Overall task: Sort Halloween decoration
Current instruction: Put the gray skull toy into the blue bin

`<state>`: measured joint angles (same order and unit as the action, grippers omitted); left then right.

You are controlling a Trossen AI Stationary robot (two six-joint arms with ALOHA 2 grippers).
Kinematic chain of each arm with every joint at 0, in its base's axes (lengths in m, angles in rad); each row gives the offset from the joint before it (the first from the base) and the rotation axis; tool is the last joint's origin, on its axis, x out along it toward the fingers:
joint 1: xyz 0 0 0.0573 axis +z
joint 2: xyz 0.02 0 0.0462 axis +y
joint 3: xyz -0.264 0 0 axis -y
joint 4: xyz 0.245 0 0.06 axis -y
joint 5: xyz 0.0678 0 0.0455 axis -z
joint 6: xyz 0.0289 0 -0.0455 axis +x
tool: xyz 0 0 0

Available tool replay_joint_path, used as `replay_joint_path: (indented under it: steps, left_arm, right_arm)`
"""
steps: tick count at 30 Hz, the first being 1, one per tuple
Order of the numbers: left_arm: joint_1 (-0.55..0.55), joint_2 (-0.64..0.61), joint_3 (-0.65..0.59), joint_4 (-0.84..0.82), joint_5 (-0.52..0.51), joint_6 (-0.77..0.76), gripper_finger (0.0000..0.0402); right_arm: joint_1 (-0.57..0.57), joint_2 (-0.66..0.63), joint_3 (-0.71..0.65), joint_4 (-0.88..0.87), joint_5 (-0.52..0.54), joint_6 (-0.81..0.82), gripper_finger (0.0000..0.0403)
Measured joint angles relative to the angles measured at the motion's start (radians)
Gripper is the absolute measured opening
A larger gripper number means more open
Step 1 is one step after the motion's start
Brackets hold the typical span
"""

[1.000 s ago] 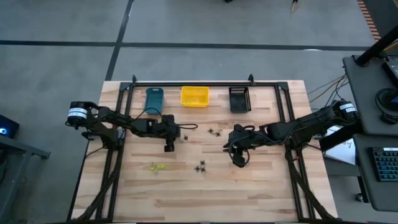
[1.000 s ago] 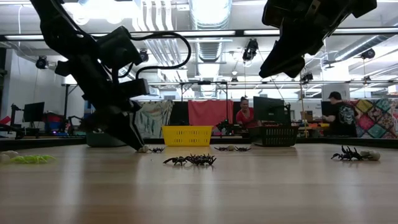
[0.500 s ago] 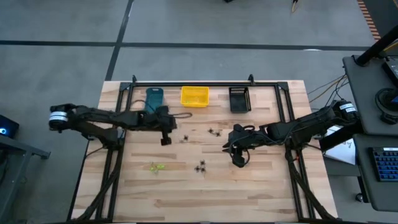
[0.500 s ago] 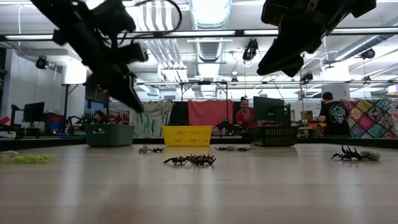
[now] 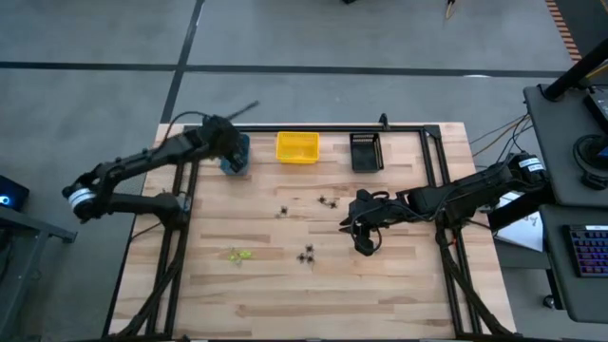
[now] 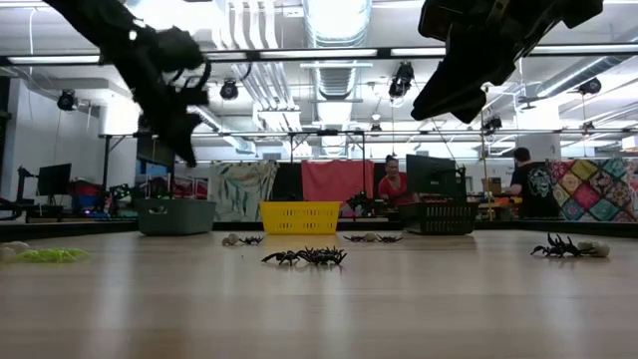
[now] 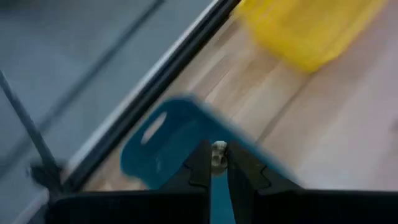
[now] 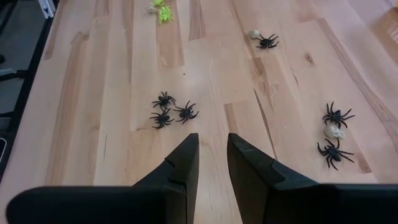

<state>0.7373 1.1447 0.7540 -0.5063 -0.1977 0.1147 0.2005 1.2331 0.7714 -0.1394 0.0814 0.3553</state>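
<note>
The Halloween decoration lies scattered mid-table. There are three black spiders (image 8: 168, 112), two black ones beside a pale piece (image 8: 334, 127), one black spider with a pale piece (image 8: 266, 40) and a yellow-green one (image 5: 237, 255). My left gripper (image 7: 216, 163) hangs over the teal bin (image 7: 163, 140) at the far left and is shut on a small pale trinket. My right gripper (image 8: 212, 146) hovers open above the table's right middle (image 5: 364, 245), with nothing between its fingers. My left gripper pinches the small pale trinket (image 7: 218, 154) between its two fingertips, at their free ends. The fingers slant downward toward the table's far edge. The trinket is lifted clear and hangs above the teal bin.
A yellow bin (image 5: 297, 146) and a black bin (image 5: 366, 152) stand in a row with the teal one along the far edge, in front of a black frame rail (image 5: 313, 127). Bare wood lies toward the near edge. People sit in the room beyond the table.
My left gripper has risen from the tabletop near the middle spiders. It has swung toward the far left, from beside them to above the teal bin, staying shut. The spiders on the table lie where they were.
</note>
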Motion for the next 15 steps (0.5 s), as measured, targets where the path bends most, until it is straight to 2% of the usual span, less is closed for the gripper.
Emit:
replay_joint_path:
  steps: [4,12,15]
  left_arm:
    - [0.100,0.066,0.000,-0.001,0.084,-0.036,0.0004]
    - [0.114,0.197,0.013,-0.016,0.074,-0.047,0.0002]
    - [0.114,0.228,0.027,-0.017,0.002,-0.054,0.0003]
  right_arm:
    - [0.000,0.000,0.000,0.000,0.000,0.000,0.0075]
    - [0.000,0.000,0.000,0.003,0.000,0.000,0.0075]
    - [0.000,0.000,0.000,0.003,0.000,0.000,0.0075]
